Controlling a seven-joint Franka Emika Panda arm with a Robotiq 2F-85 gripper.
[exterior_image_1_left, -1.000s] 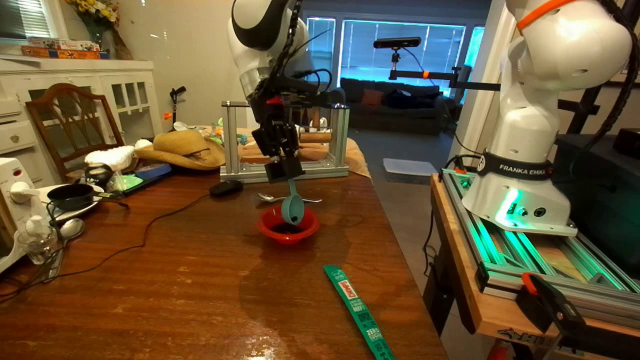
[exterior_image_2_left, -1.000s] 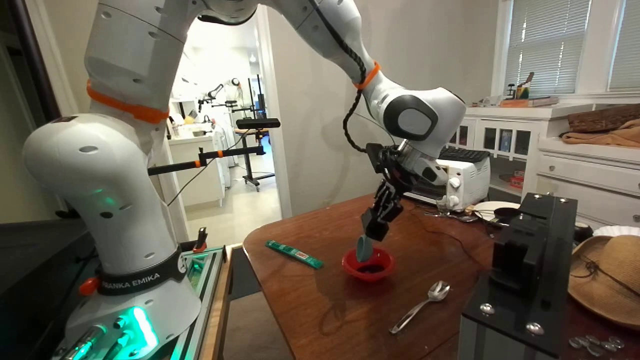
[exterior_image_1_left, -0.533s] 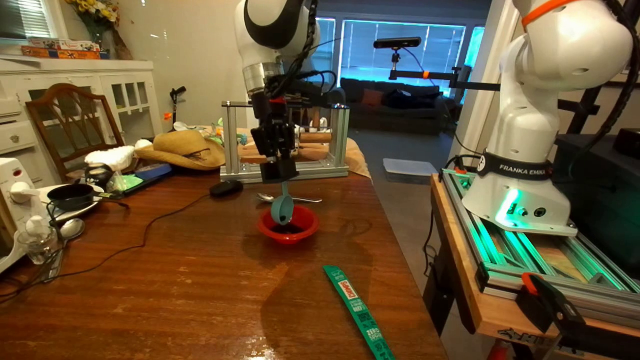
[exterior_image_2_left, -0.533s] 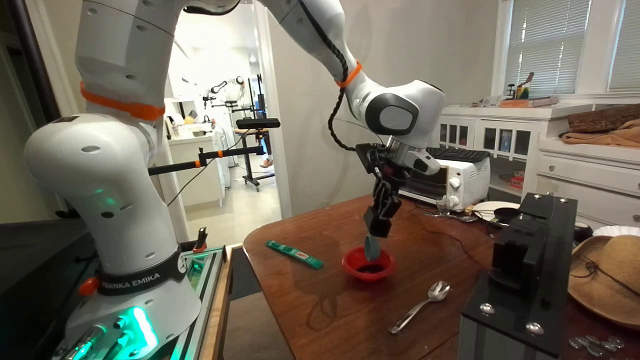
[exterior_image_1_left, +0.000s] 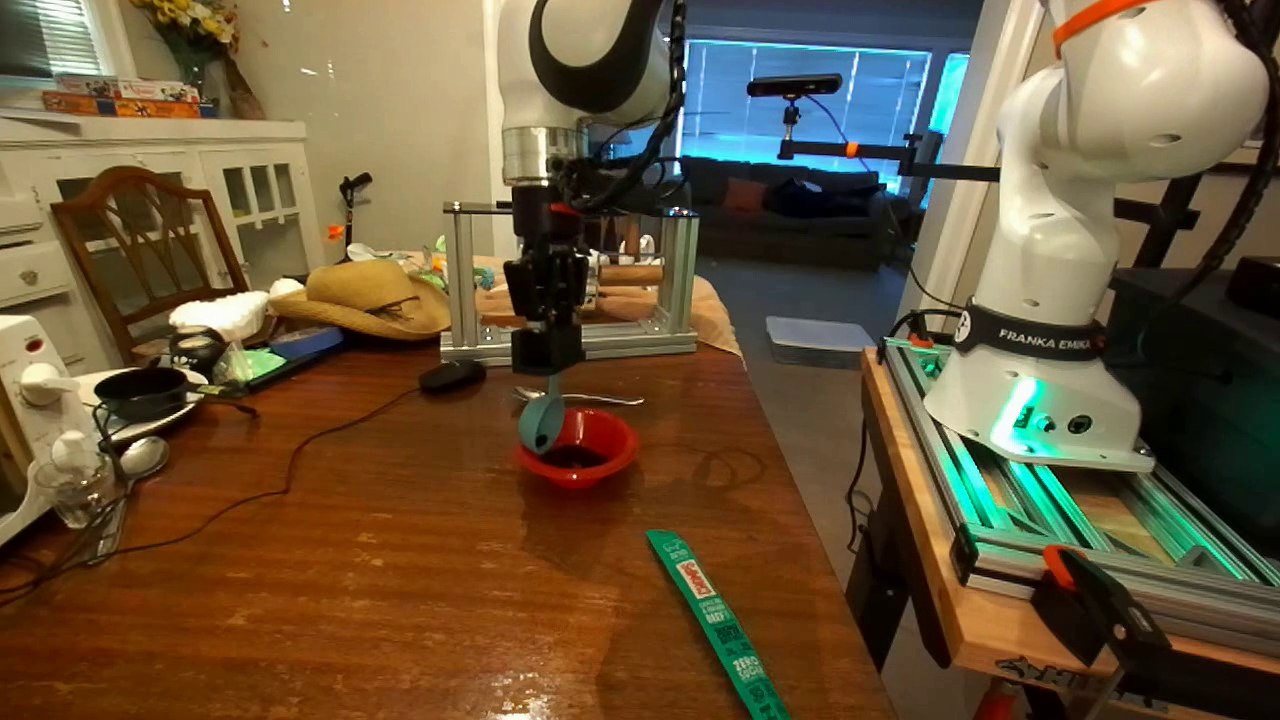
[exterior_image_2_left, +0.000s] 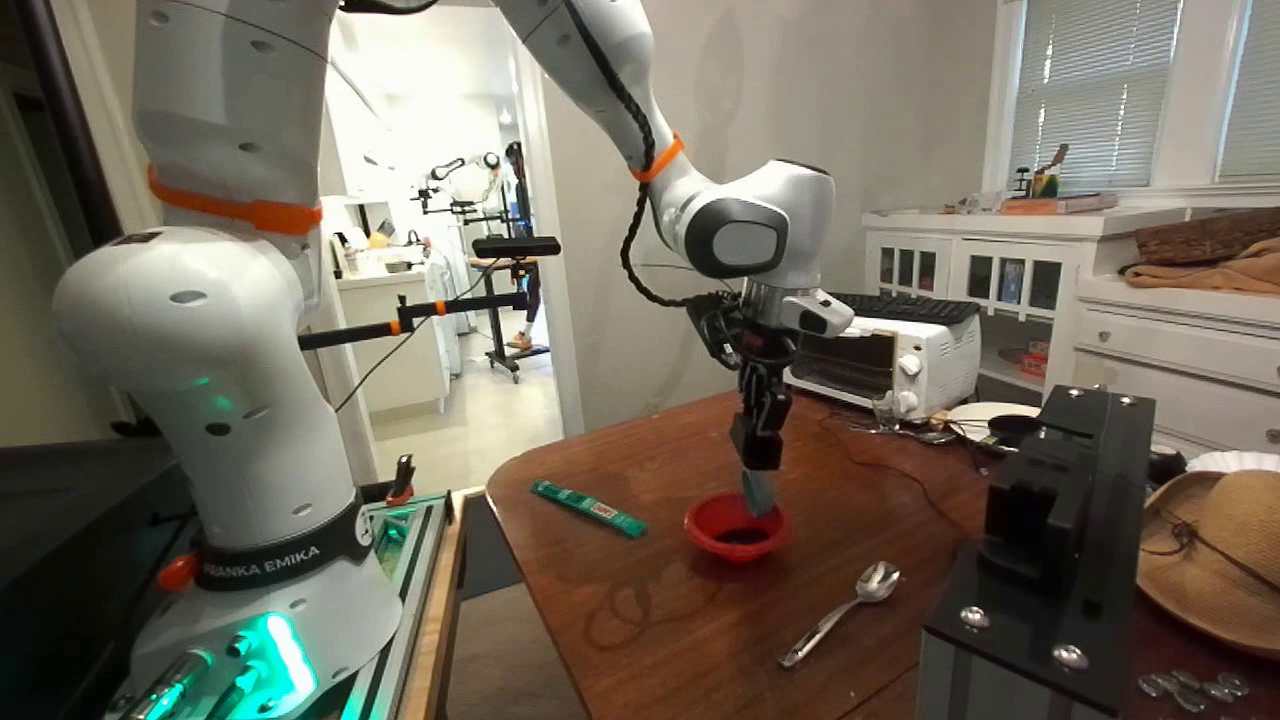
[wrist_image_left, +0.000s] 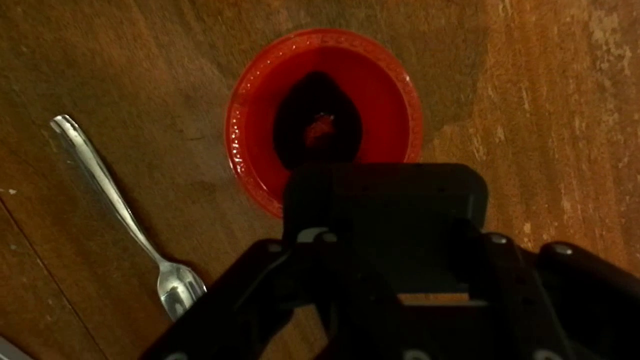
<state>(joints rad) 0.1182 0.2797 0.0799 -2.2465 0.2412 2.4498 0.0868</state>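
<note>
- One gripper (exterior_image_1_left: 549, 348) points down over the table (exterior_image_1_left: 330, 600), its fingers pinched together on the handle of a teal scoop (exterior_image_1_left: 540, 422), with nothing else visible in your grip.
- Your scoop hangs cup-down, its long axis close to upright. A small dark spot shows in the cup, too small to name. The fingers hide the scoop in the wrist view.
- Watch the scoop against the red bowl (exterior_image_1_left: 612, 440), which lies just below the fingertips: in an exterior view the cup covers part of the bowl's left rim, and in an exterior view the scoop (exterior_image_2_left: 757, 493) crosses the bowl's upper right rim. So the bowl's middle sits to one side of the cup, not squarely under it. You cannot tell whether cup and rim touch.
- The bowl sits at the upper middle of your wrist view, dark contents (wrist_image_left: 292, 130) spread around a reddish patch.
- A metal spoon (wrist_image_left: 110, 185) lies near the bowl, slanting down through the lower left of that same frame.
- Farther off, in an exterior view, you have a green packet (exterior_image_1_left: 715, 620) slanting to the bottom edge, a black mouse (exterior_image_1_left: 452, 376) left of centre and a straw hat (exterior_image_1_left: 365, 295) at upper left.
</note>
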